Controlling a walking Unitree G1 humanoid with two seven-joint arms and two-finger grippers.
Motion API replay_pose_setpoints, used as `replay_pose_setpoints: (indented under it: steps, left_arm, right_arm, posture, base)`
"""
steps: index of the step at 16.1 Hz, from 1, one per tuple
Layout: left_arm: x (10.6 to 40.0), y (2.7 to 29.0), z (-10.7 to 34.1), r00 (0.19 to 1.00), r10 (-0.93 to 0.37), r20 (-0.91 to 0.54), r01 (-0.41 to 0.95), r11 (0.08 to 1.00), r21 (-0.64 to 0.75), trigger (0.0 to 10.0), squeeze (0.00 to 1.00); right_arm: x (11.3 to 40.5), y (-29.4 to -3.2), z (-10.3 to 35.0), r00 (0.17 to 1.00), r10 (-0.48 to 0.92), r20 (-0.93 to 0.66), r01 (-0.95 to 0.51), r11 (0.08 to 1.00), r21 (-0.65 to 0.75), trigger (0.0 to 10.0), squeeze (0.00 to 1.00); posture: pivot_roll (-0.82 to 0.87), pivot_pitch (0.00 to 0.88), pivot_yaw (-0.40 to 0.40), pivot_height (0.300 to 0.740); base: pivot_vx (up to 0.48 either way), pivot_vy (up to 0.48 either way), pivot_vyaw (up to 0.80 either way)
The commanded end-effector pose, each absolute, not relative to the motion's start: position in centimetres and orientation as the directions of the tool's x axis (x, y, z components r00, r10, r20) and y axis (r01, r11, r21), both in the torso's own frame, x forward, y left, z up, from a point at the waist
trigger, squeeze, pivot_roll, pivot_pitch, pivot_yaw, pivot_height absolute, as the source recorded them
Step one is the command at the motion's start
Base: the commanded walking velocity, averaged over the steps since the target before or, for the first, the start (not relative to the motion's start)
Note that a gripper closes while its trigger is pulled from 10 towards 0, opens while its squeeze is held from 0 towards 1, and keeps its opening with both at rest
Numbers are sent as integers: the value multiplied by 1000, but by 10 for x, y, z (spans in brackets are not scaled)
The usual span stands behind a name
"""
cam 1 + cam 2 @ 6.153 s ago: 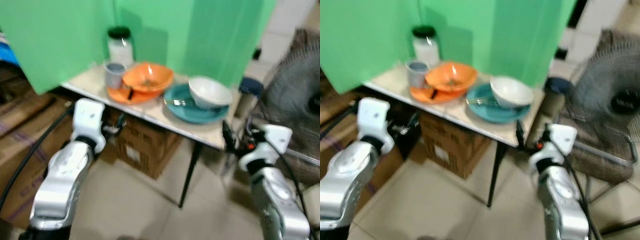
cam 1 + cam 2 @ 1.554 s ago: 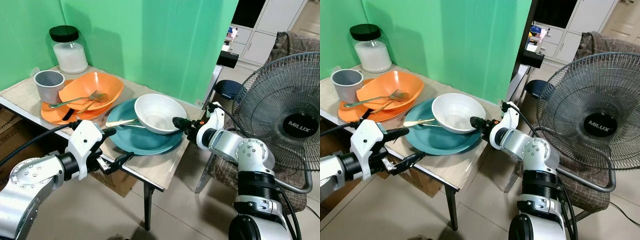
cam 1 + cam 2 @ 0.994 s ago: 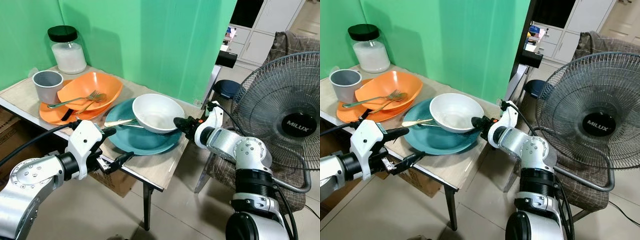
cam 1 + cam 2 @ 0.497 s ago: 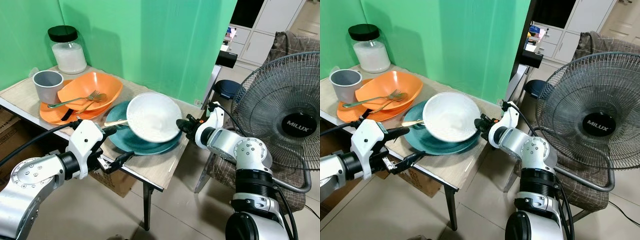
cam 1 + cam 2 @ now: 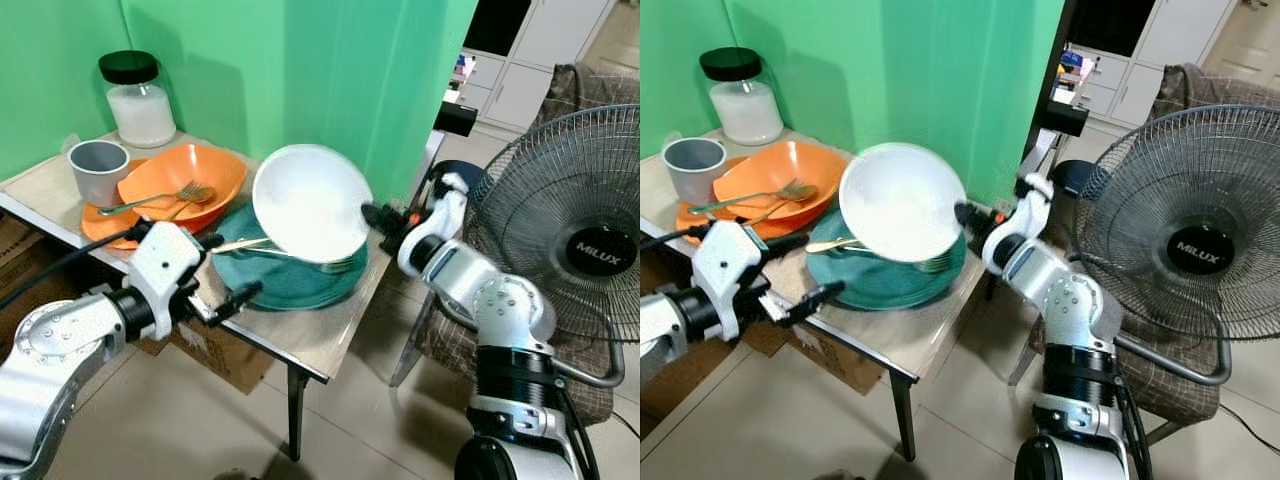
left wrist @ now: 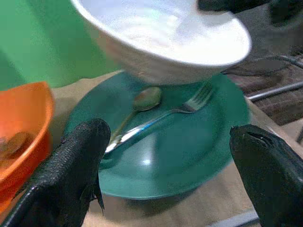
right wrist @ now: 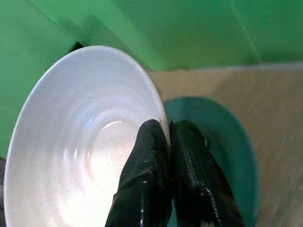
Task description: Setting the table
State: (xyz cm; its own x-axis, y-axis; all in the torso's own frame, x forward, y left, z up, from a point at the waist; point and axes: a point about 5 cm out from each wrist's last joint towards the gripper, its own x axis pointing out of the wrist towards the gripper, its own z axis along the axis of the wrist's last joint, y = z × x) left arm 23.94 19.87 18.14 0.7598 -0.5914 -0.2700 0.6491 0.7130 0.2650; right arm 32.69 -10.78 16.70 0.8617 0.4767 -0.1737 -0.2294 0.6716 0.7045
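My right gripper [image 5: 368, 213] is shut on the rim of the white bowl [image 5: 310, 203], which hangs tilted in the air above the teal plate [image 5: 290, 281]. The right wrist view shows both fingers [image 7: 156, 175] pinching the bowl's rim [image 7: 158, 101]. A fork [image 6: 187, 106] and a spoon [image 6: 142, 101] lie on the teal plate [image 6: 180, 161] under the bowl [image 6: 165, 38]. My left gripper [image 5: 225, 268] stands open at the table's near edge, just in front of the teal plate, with nothing between its fingers [image 6: 71, 161].
An orange bowl [image 5: 180, 178] holding a fork and spoon sits on an orange plate to the left, beside a grey cup [image 5: 98, 170] and a black-lidded jar [image 5: 138, 100]. A green screen backs the table [image 5: 320, 345]. A large fan [image 5: 575, 235] stands to the right.
The right gripper has lifted the white bowl off the teal plate and tipped it up, uncovering the fork and spoon. The left arm has shifted right.
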Motion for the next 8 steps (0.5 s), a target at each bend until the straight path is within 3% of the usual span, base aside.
replay_pose_setpoints:
  steps: [1, 4, 5, 6, 8]
  left_arm:
    - [242, 200, 186, 779, -578, -242, 627, 725, 287, 10000, 224]
    - [247, 196, 189, 818, -549, -175, 575, 765, 289, 10000, 227]
    - [246, 190, 189, 822, -548, -152, 568, 775, 276, 10000, 227]
    - [245, 188, 189, 823, -550, -141, 566, 778, 273, 10000, 231]
    - [244, 177, 193, 823, -559, -97, 563, 786, 256, 10000, 231]
  right_arm:
    - [326, -115, 178, 888, 448, -107, -263, 683, 681, 0, 0]
    - [313, -140, 199, 944, 327, 47, -287, 741, 607, 0, 0]
    - [302, -152, 206, 957, 277, 91, -284, 820, 497, 0, 0]
    - [297, -155, 208, 958, 267, 109, -286, 842, 457, 1255, 0]
    - [280, -164, 213, 966, 216, 145, -253, 909, 333, 10000, 0]
  posture:
    - [32, 0, -68, 740]
    - [23, 0, -68, 740]
    - [18, 0, -71, 740]
    - [15, 0, -72, 740]
    - [5, 0, -71, 740]
  base:
    - [0, 0, 0]
    - [0, 0, 0]
    - [0, 0, 0]
    - [0, 0, 0]
    - [0, 0, 0]
